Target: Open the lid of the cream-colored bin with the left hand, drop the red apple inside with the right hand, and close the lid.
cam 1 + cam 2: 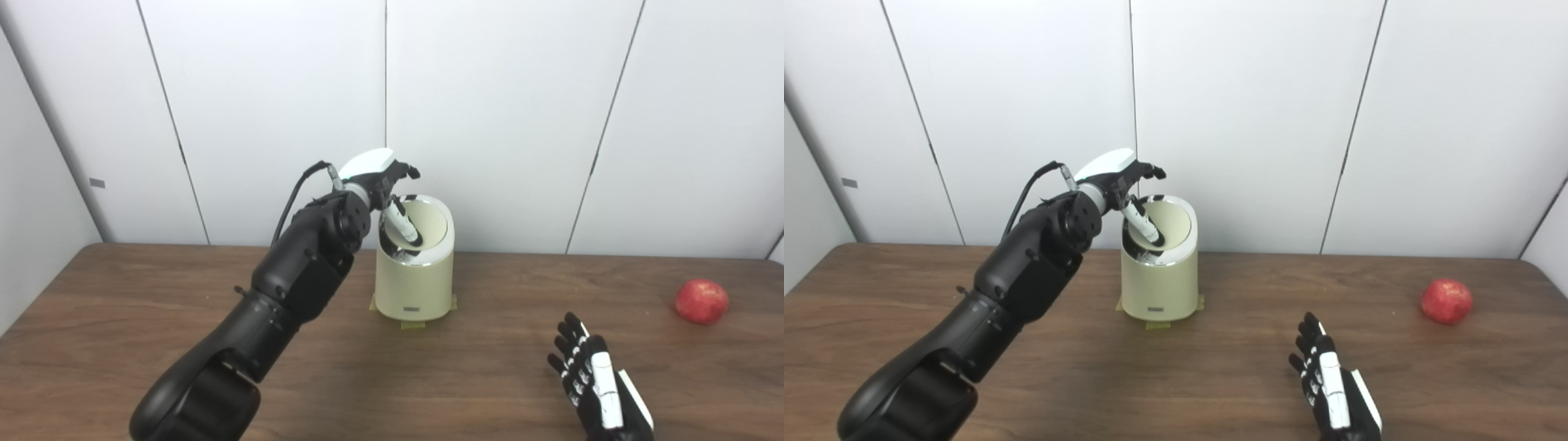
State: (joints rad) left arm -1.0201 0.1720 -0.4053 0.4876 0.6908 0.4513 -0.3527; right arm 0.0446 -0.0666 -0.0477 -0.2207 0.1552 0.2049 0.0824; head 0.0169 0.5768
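The cream-colored bin [415,288] stands at the back middle of the brown table. Its round lid [430,228] is tilted up, its face turned toward me, with a dark gap at its lower left. My left hand [392,184] is at the bin's top. The thumb lies across the lid's face and the fingers stick out in the air above the bin, not pinching it. The red apple [701,301] lies on the table at the far right, untouched. My right hand [597,383] hovers low near the front edge, open with fingers spread, well to the left of the apple.
Strips of yellowish tape [413,324] hold the bin's base to the table [122,318]. White wall panels stand close behind the bin. My left forearm [288,288] crosses the table's left half on a slant.
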